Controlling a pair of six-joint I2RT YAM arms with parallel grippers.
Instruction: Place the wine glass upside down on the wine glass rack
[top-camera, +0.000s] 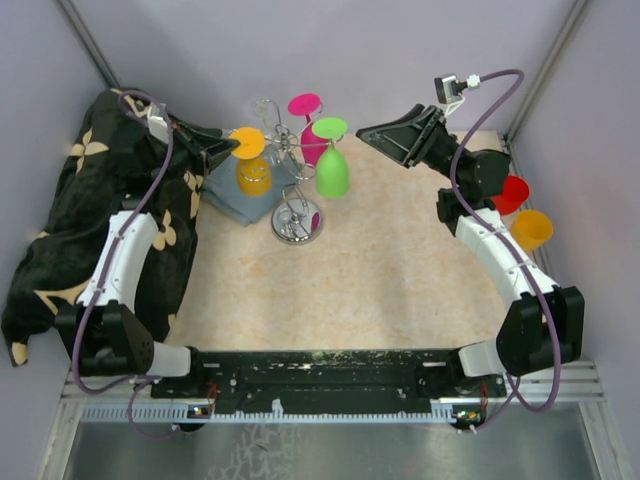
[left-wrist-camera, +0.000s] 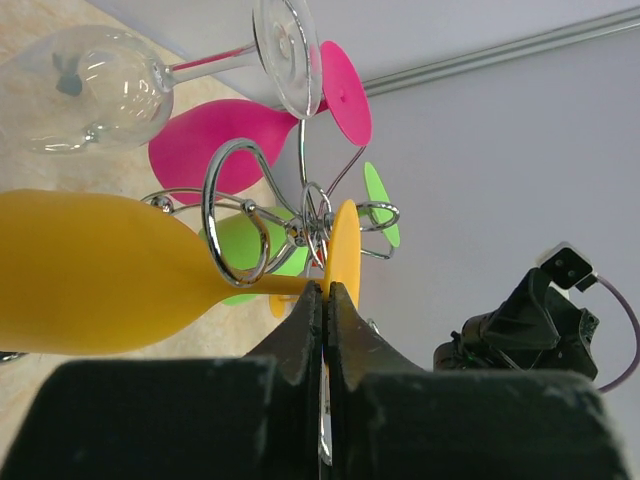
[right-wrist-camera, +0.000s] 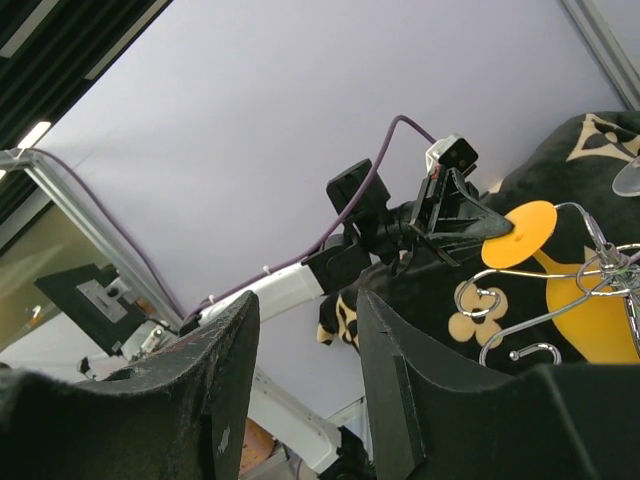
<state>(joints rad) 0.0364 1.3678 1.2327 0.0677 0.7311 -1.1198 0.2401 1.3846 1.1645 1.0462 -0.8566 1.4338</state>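
Pinched tight, the left gripper (left-wrist-camera: 326, 290) clamps the rim of the orange plastic wine glass's round foot. On my screen that glass hangs bowl down and foot up, its stem against the bottom of a curled loop of the silver wire wine glass rack (left-wrist-camera: 236, 210). I cannot tell if it is fully seated. A pink plastic wine glass (top-camera: 313, 145) and a green plastic wine glass (top-camera: 332, 172) hang upside down on other arms. The right gripper (top-camera: 375, 130) hovers to the rack's right, jaws partly apart and holding nothing.
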